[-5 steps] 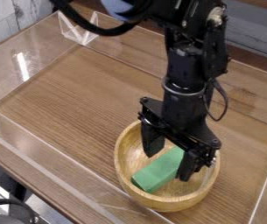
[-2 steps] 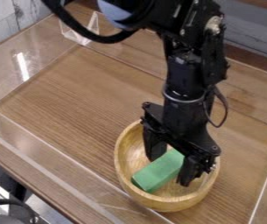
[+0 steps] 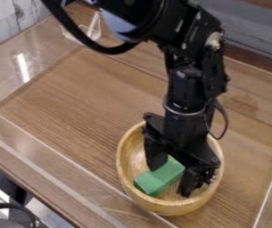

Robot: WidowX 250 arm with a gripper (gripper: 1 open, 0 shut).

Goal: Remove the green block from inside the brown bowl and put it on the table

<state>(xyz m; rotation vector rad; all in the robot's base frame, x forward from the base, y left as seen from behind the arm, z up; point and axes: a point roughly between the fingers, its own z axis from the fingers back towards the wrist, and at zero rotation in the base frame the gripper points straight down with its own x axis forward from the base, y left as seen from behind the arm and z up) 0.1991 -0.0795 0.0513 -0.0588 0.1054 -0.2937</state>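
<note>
The green block (image 3: 156, 181) lies tilted inside the brown bowl (image 3: 139, 201), which sits near the table's front edge. My black gripper (image 3: 174, 175) points straight down into the bowl, open, one finger on each side of the block's upper end. Its fingertips (image 3: 194, 185) reach low into the bowl; whether they touch the block I cannot tell. The block's far end is hidden behind the gripper. The table (image 3: 90, 98) is brown wood grain.
Low clear acrylic walls (image 3: 31, 134) border the table on the left and front. The black arm (image 3: 180, 53) rises from the bowl toward the upper centre. Bare wood lies to the left of and behind the bowl.
The gripper has sunk a little deeper into the bowl around the block, still open. The block and bowl have not moved.
</note>
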